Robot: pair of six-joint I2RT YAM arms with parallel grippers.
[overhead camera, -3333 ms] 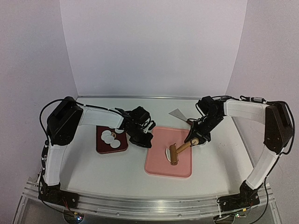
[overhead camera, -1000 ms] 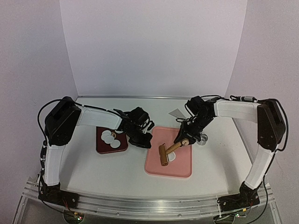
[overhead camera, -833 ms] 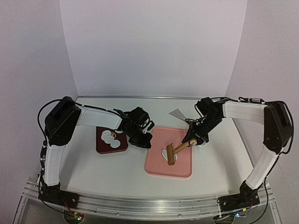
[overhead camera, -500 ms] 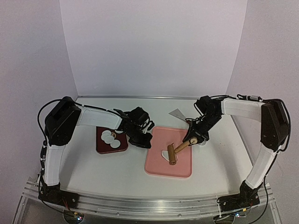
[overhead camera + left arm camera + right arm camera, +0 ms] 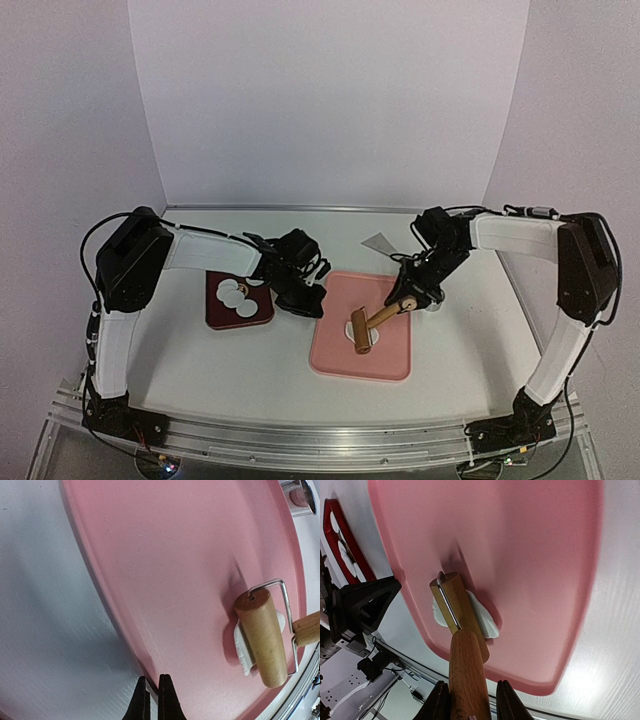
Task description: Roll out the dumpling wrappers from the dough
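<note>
The dough (image 5: 487,621) is a flattened white patch on the pink board (image 5: 385,355), and it shows on both sides of the wooden roller's barrel (image 5: 451,603). My right gripper (image 5: 470,702) is shut on the roller's handle (image 5: 390,311), with the barrel lying across the dough (image 5: 350,329). The left wrist view shows the roller (image 5: 262,636) over the ragged dough (image 5: 242,647). My left gripper (image 5: 152,702) is shut on the left edge of the pink board (image 5: 165,570). Round white dumpling wrappers (image 5: 235,293) lie on the dark red plate (image 5: 220,318).
A small metal ring cutter (image 5: 432,302) stands just right of the board, behind the right gripper. A flat grey piece (image 5: 378,243) lies on the table beyond the board. The red plate (image 5: 331,515) sits left of the left gripper (image 5: 305,300).
The right gripper has run the roller to and fro over the dough: left, then right, now slightly left again. The left gripper and the board have stayed put.
</note>
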